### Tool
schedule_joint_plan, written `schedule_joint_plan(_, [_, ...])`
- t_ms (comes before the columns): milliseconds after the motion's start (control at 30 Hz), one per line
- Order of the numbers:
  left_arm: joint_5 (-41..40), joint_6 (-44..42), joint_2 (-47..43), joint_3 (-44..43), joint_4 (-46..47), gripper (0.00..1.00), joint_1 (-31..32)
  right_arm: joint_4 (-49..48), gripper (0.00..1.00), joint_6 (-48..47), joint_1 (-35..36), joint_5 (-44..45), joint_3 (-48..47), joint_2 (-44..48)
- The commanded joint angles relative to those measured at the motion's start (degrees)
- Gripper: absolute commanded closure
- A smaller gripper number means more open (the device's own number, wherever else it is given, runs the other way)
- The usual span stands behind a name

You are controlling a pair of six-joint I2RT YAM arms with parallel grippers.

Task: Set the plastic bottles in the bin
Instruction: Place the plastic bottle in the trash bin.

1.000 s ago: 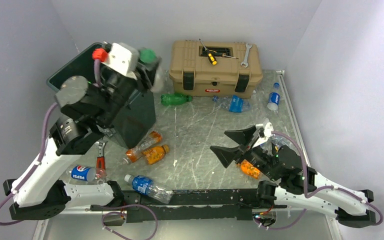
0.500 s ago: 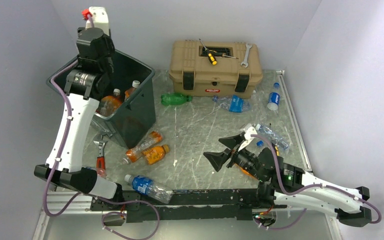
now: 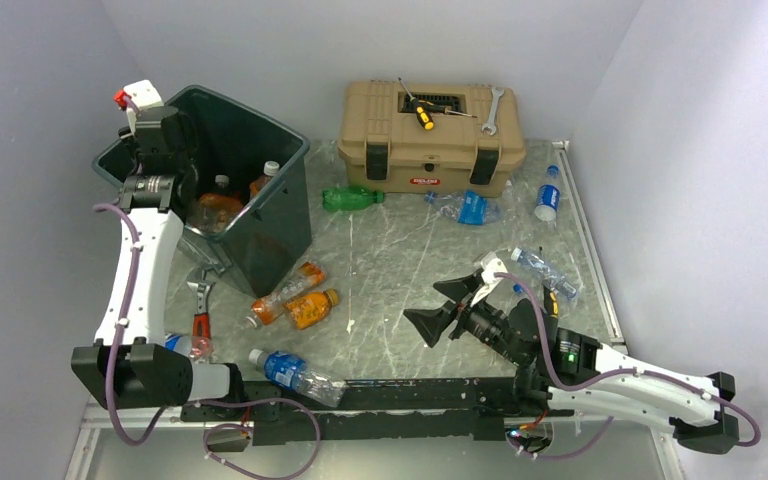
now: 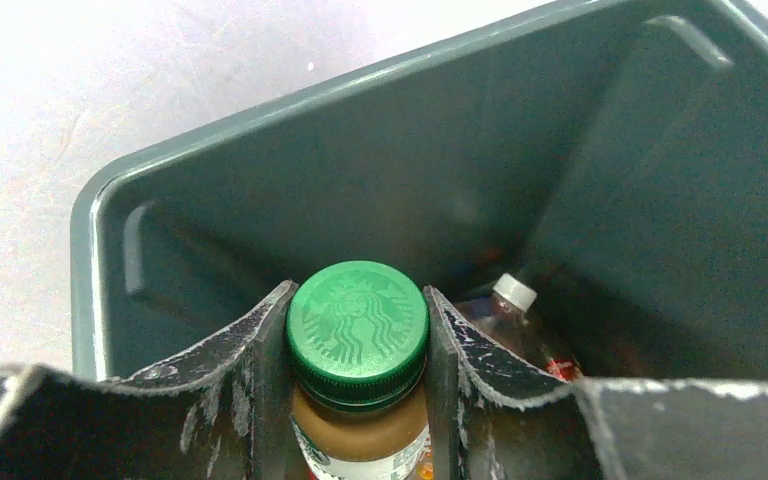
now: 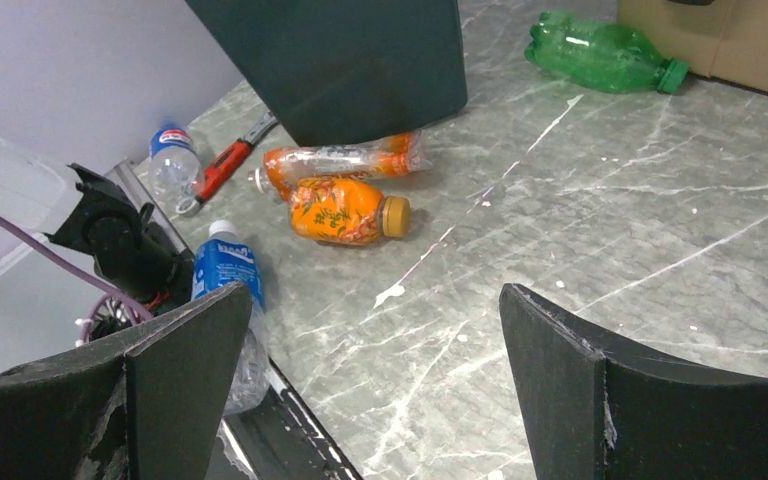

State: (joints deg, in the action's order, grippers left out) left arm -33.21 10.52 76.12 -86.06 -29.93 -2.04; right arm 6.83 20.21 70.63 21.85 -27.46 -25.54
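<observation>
left arm (image 3: 135, 270) stretched up, jaws clamped; right arm (image 3: 640, 385) low, jaws wide apart.

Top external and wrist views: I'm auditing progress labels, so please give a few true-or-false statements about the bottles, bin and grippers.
The left gripper is shut on a green-capped bottle over the bin. True.
The right gripper holds an orange bottle. False: it is open and empty.
The green bottle lies inside the bin. False: it lies on the table in front of the toolbox.
A screwdriver lies on the toolbox. True.
</observation>
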Motion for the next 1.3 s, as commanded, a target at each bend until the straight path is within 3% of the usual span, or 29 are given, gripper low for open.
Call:
schedule_joint_plan(0, [1.16,5.89,-2.53,4.25,3.65,1.00,-0.32,-2.08,0.00,0.79,0.21,0.09,0.21,1.30])
schedule_joint_plan(333, [4.47,7.96,-2.03,8.64,3.90,1.00,-0.86,-1.04,0.00,1.24,0.21,1.53,1.32,3.61])
schedule_joint_plan(500, [18.18,7.32,-4.15,8.52,7.93,1.00,-0.81,-2.07,0.00,1.02,0.21,1.36,1.65,3.00])
schedule_joint_plan(633, [28.53,8.77,-0.92,3.01,3.67,1.00,-0.88,-2.53,0.00,1.05,0.21,1.10,1.39,2.00])
schedule_joint_plan(900, [32.39,8.10,0.53,-0.03,0.00,1.00,-0.83,-1.35,0.00,1.00,0.21,1.44,1.00,3.07])
schedule_joint_plan(1000, [32.68,7.55,1.01,-2.48,-2.50,0.52,-0.83,-1.21,0.00,0.97,0.21,1.62,1.01,3.22])
schedule_joint_plan(1100, [32.68,7.26,0.70,-3.96,-3.77,0.34,-0.86,-1.04,0.00,1.23,0.21,1.54,1.01,2.92])
schedule_joint_plan(1267, [32.33,6.79,-1.50,-5.08,-4.05,0.16,-0.77,-1.38,0.00,1.20,0.21,1.53,0.86,2.46])
